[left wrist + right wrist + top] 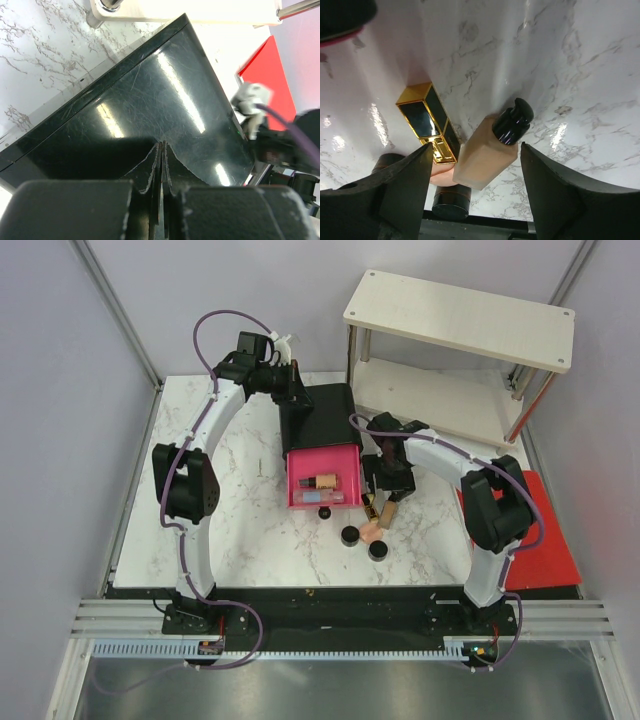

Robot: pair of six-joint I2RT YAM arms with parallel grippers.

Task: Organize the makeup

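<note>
So, the foundation bottle (482, 157) lies flat on the tabletop (250, 510), just right of the open pink drawer (300, 462). The right claw (476, 150) is spread wide, one finger on either side of the bottle, not gripping yet.

Risks:
- The bottle sits skewed to the fingers and looks smooth, so a squeeze may spin it or squirt it out.
- The gold-black tube (425, 117) lies tight against the bottle's side (can't tell if touching), so it's likely to get pinched along or shoved.
- The peach puff (442, 172) and black jars (350, 536) crowd the bottle's base on the near side.
- The drawer holds a few items, so landing room is tight.

The left claw (161, 160) is pressed together over the top of the black box (150, 100), holding nothing, well apart from the bottle. The shelf (460, 315) stands far right, out of the path.
</note>
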